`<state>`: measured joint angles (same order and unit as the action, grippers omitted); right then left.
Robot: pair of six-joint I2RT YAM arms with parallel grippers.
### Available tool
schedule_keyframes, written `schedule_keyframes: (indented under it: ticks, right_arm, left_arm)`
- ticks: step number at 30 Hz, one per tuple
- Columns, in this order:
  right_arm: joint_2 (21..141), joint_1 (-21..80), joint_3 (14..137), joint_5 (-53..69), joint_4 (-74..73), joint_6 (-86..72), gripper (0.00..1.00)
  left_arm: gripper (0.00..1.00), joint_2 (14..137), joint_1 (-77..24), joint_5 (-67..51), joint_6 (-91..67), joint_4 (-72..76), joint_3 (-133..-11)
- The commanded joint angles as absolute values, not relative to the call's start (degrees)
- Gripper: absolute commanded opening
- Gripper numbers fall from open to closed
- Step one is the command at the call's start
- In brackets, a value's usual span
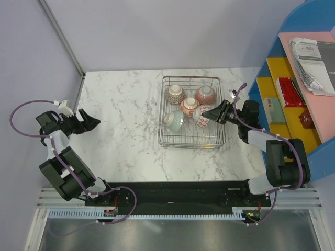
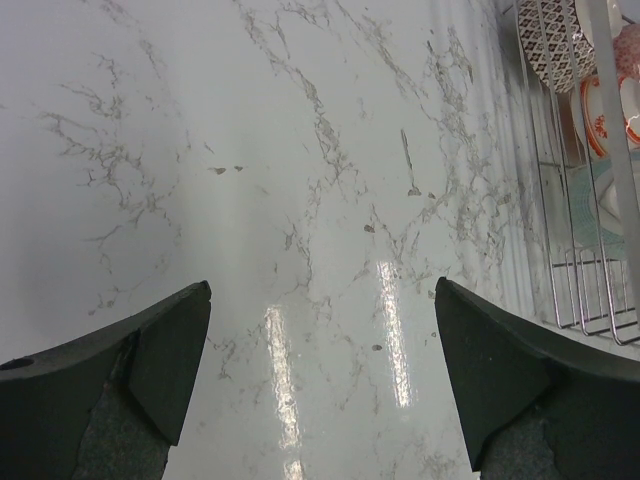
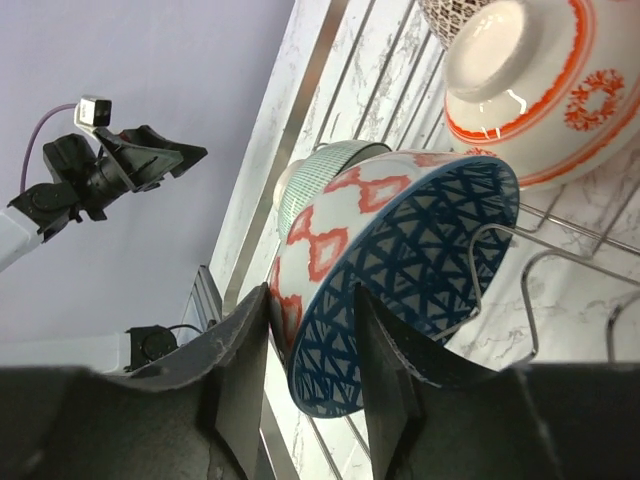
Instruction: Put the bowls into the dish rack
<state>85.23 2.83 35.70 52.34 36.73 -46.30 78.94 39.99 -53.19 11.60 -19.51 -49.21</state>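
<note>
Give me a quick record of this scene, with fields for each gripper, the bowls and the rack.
left gripper: open, empty, over the bare marble table, left of the rack
right gripper: opening around the rim of a red-and-blue bowl
red-and-blue bowl: on edge inside the dish rack, right side
other bowls in rack: four; grey-black, red, orange-on-white, pale green
bowls on table: none in view
</note>
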Motion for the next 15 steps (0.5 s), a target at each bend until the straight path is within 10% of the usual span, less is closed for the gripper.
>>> schedule_keyframes:
  ticks: [1, 15]
  right_arm:
    - [87.4, 2.5, 37.5, 47.3, 29.5, -40.9, 0.47]
    - [88.4, 2.2, 42.7, 44.2, 15.5, -32.5, 0.59]
  left_arm:
    - [0.99, 78.2, 39.9, -56.0, 12.3, -17.8, -49.0]
    - [0.99, 77.5, 39.9, -56.1, 12.4, -17.8, -48.9]
